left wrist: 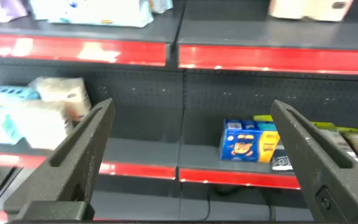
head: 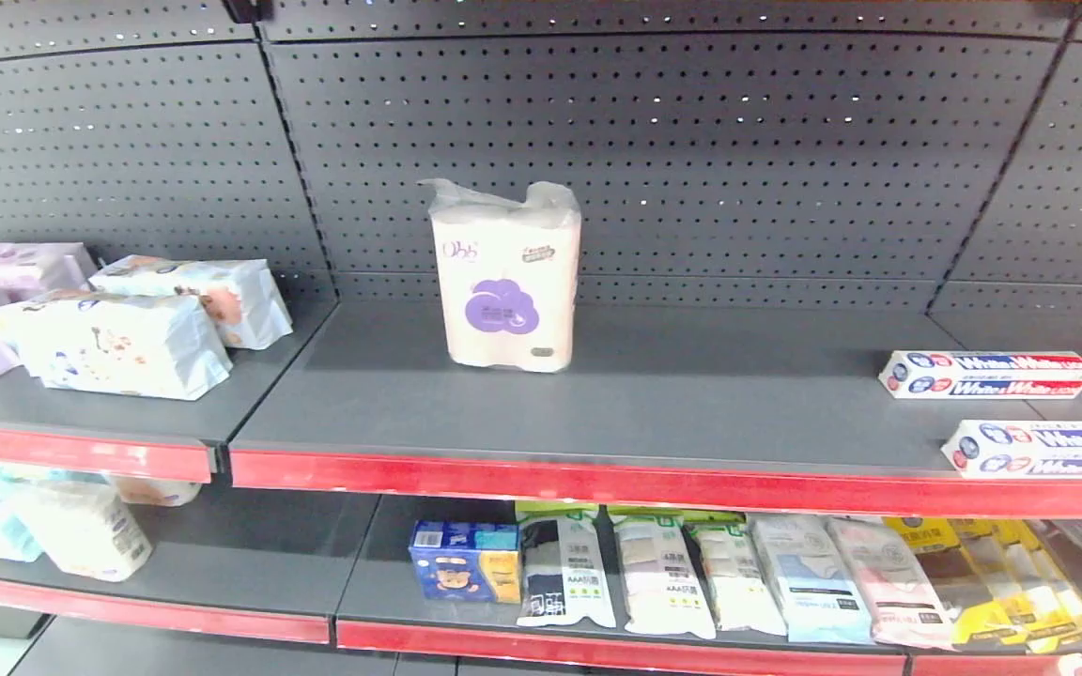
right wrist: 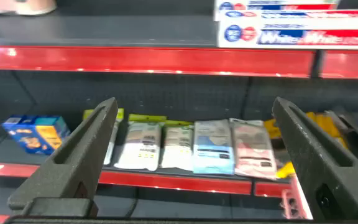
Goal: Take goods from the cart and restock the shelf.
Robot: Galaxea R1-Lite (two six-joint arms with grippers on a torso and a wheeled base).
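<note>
Jaws gape wide on both the left gripper (left wrist: 191, 104) and the right gripper (right wrist: 194, 101), with nothing held in either. Both hang lower than the toilet roll pack (head: 506, 277), which stands upright toward the back of the upper shelf (head: 691, 394). It is white, its plastic wrap bunched at the top, with a purple blot on its front. Well to its right lie two toothpaste boxes (head: 987, 374); to its left, soft tissue packs (head: 118, 343); below it, a blue box (head: 463, 560).

Dark pegboard wall (head: 691, 141), red edge strips (head: 654, 486)
</note>
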